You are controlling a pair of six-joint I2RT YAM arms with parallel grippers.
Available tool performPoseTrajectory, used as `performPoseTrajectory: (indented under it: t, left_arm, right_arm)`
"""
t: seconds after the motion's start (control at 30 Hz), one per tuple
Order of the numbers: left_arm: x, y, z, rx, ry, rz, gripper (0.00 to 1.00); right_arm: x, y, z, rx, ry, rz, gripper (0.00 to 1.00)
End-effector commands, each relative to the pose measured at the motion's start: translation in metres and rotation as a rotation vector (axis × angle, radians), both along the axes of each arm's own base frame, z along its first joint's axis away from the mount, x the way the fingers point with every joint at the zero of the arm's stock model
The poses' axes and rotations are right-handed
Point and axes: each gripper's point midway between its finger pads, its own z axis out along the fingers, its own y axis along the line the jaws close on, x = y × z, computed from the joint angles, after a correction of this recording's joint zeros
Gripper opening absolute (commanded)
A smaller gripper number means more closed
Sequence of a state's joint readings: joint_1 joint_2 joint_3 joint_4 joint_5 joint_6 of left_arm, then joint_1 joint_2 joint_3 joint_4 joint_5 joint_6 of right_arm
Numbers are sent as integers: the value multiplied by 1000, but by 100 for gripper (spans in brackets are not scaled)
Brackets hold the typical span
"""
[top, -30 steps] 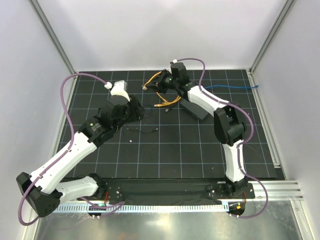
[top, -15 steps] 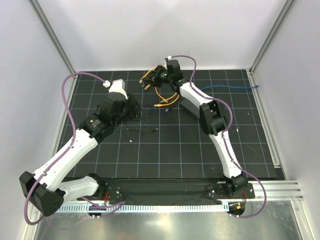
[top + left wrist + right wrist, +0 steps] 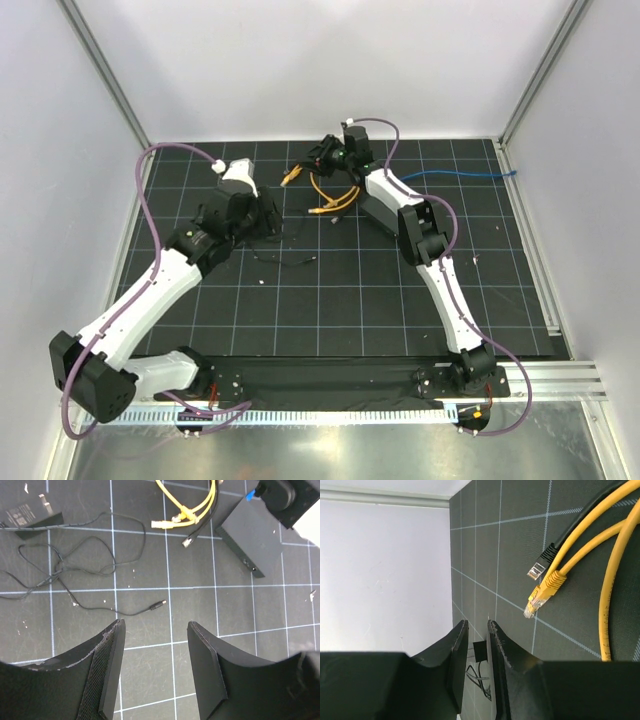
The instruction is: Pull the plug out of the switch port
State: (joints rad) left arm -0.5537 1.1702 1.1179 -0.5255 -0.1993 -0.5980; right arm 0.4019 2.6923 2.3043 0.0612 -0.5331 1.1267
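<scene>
The switch, a flat matte-black box [image 3: 250,532], lies on the gridded mat with ports along its near edge [image 3: 248,563]. In the top view it [image 3: 377,213] is partly under my right arm. A blue plug [image 3: 248,496] shows at its far corner, partly hidden by that arm. Loose yellow plugs [image 3: 172,520] and a black plug [image 3: 188,541] lie left of the box. My right gripper [image 3: 477,625] hovers over the mat near a yellow plug [image 3: 544,592], its jaws a narrow gap apart and empty. My left gripper [image 3: 156,625] is open and empty, well short of the box.
A small black power adapter [image 3: 32,516] with thin tangled wire [image 3: 75,575] and a barrel tip [image 3: 159,605] lies left. Yellow cable loops [image 3: 335,190] sit behind the box, and a blue cable [image 3: 465,175] runs to the right wall. White walls enclose the mat.
My right gripper came down lower over the yellow cables. My left arm shifted slightly toward the back. The yellow plug end moved a little.
</scene>
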Motion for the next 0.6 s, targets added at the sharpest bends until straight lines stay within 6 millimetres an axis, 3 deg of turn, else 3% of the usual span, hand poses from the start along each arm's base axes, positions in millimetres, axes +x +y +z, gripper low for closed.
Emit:
performPoseTrajectory:
  t: [0.0,0.03,0.1,0.17,0.23,0.27,0.3,0.37,0.4,0.43,0.47,0.57]
  left_arm:
    - [8,-11,9,-29,-16,-32,56]
    - [9,-13,8,-34,-12,-35,56]
    - [14,-22,1,-47,14,-56,56]
    - [18,-29,-3,-57,34,-72,55]
    - [25,-40,-4,-75,43,-87,53]
    - [28,-43,-5,-82,44,-92,53]
    - [30,-47,-4,-94,42,-101,53]
    - [41,-63,-5,-135,41,-127,51]
    - [45,-68,-6,-146,43,-133,49]
    - [49,-82,-15,-170,71,-175,46]
    - [55,-92,-8,-193,67,-194,44]
    - [74,-116,-15,-188,82,-213,43]
  right_arm:
    - [-4,4,71,35,-178,42,29]
    - [-6,0,68,9,-176,35,30]
    - [-12,-9,91,-31,-213,24,31]
    - [-12,-23,86,-107,-232,12,31]
    - [-15,-36,101,-149,-265,10,31]
    - [-13,-50,97,-167,-251,0,31]
    - [-15,-59,108,-171,-266,-8,31]
    - [-17,-81,95,-203,-243,-26,31]
    - [-14,-101,108,-207,-262,-57,32]
    - [-17,-113,91,-227,-227,-69,32]
    - [-17,-133,87,-243,-222,-90,32]
    - [-18,-159,81,-258,-212,-96,32]
